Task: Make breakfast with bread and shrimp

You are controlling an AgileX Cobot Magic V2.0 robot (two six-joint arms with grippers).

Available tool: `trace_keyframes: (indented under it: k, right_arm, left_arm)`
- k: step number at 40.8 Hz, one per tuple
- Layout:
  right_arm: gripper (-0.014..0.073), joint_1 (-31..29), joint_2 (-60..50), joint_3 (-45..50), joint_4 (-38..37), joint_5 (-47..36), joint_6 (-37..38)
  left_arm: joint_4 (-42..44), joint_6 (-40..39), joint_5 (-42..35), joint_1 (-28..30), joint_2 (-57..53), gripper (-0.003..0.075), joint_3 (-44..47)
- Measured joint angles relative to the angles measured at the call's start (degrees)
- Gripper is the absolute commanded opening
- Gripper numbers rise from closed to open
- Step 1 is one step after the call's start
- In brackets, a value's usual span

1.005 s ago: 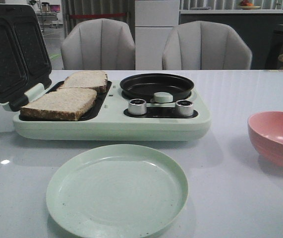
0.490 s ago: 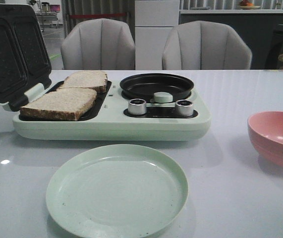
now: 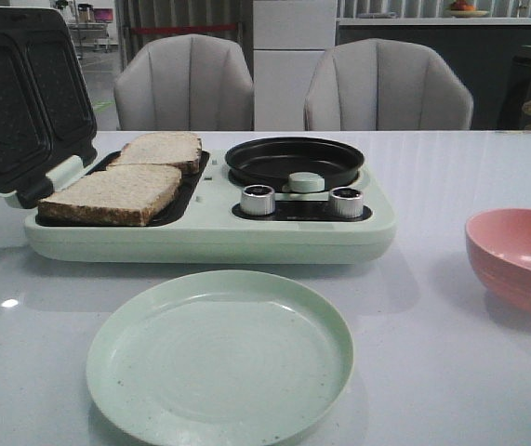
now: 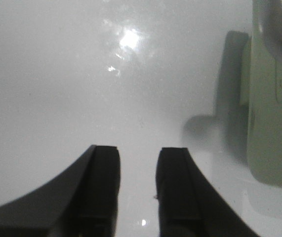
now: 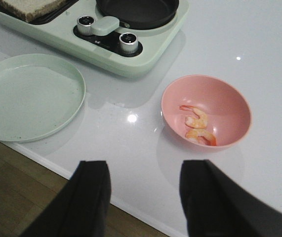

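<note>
White surface (image 3: 451, 167) carries a pale-green breakfast maker (image 3: 209, 232), lid (image 3: 23, 102) up at 10 o'clock. Bread (image 3: 116, 193): two slices on its left plate; black pan (image 3: 293, 160) at right. Green plate (image 3: 219, 358) at 6 o'clock of it, pink bowl (image 5: 207, 112) at 3 o'clock, shrimp (image 5: 198, 126) inside. Left pincer (image 4: 137, 192) closing, nothing between fingers, beside the maker's wall. Right pincer (image 5: 144, 197) released, over surface edge, apart from bowl.
</note>
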Motion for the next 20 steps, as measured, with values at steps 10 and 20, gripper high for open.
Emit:
trace_keyframes:
  k: [10, 20]
  right_arm:
    - [0.0444, 0.00, 0.00, 0.00, 0.00, 0.00, 0.00]
    - [0.0444, 0.00, 0.00, 0.00, 0.00, 0.00, 0.00]
  left_arm:
    - [-7.22, 2.16, -0.23, 0.00, 8.85, 0.0100, -9.07]
    - [-23.15, 11.34, 0.37, 0.00, 12.50, 0.0100, -11.39]
